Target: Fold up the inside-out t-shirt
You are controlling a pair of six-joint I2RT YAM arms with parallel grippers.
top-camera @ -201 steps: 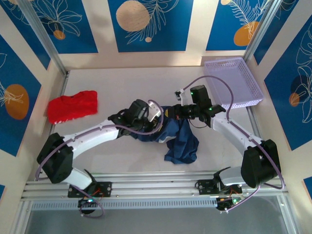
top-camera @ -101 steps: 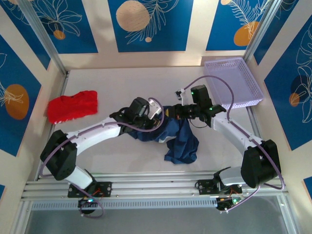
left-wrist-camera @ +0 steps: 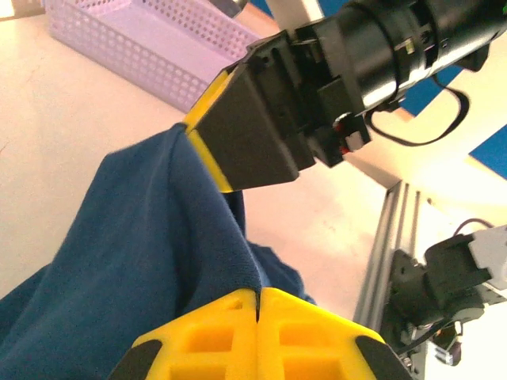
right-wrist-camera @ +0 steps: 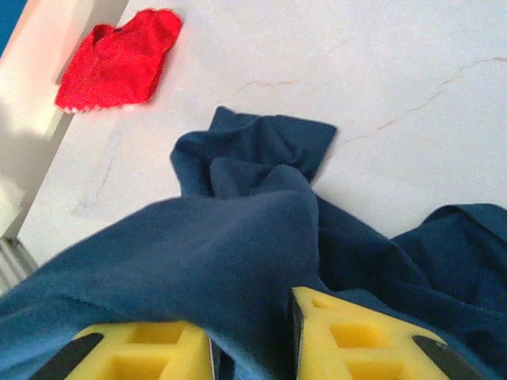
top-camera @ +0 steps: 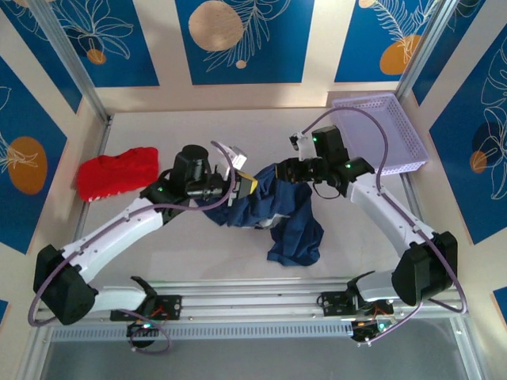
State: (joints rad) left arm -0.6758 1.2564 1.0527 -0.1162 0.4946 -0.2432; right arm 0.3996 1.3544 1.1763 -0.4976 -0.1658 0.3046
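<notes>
Navy cloth of the inside-out t-shirt [top-camera: 289, 222] stretches between the two arms over the middle of the worktop [top-camera: 206, 261], its lower part crumpled on the surface. The left fingers [left-wrist-camera: 214, 344] are pressed together on a shirt edge; the right fingers [right-wrist-camera: 356, 340] stand apart, cloth draped across their gap.

Centre of pale flat table [top-camera: 198, 261]: dark navy cloth t-shirt [top-camera: 293, 226]; left, crumpled red cloth garment [top-camera: 119, 172]; right rear, lilac perforated plastic basket [top-camera: 396, 127].
</notes>
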